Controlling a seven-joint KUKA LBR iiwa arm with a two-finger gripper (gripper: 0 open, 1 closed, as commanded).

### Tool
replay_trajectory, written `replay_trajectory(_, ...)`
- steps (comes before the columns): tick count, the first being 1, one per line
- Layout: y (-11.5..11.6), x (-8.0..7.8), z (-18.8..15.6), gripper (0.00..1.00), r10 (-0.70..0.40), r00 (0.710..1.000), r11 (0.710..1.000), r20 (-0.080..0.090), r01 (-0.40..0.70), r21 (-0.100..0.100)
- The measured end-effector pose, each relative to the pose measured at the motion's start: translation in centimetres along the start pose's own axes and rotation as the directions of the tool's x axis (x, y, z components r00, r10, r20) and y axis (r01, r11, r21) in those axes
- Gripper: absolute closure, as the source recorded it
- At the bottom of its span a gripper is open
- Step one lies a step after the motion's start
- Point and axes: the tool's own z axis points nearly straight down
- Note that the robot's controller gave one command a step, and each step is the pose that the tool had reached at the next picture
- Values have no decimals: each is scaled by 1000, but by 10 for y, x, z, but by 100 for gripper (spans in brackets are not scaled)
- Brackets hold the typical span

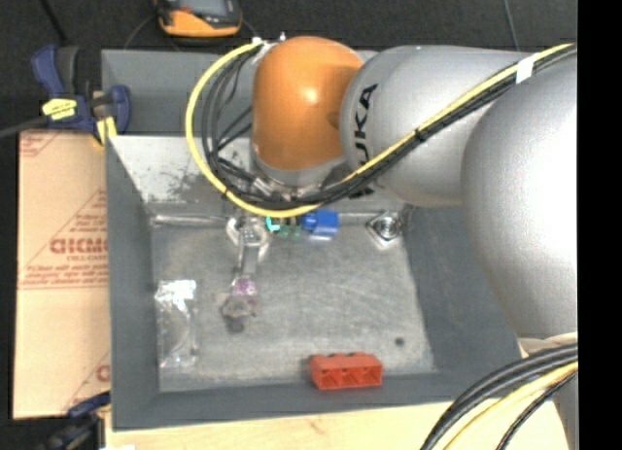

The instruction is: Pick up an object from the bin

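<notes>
From here I can't tell if the gripper (244, 273) is spread or pinched. Its tip meets a small purplish lump (240, 300), left of centre on the bin (131, 273) floor. The lump looks light and hard; I'd take it across the middle. A crinkly clear bag (176, 314) lies just left.

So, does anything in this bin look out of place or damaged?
Nothing looks broken or spilled. The only untidy things are a crumpled clear plastic bag at the left of the bin, and dark scuff marks on its rear left wall.
</notes>
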Motion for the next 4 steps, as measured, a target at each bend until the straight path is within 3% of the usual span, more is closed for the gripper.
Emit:
replay_trajectory(1, -26, 75, 99, 0, -157, 988, 988, -5, 157, 3)
replay_trajectory(2, -24, 71, 95, 100, -152, 988, 988, 5, 152, 0)
replay_trajectory(3, -27, 68, 40, 100, -169, 986, 986, 12, 169, 2)
replay_trajectory(4, -34, 52, -78, 100, -173, 985, 985, 16, 173, 3)
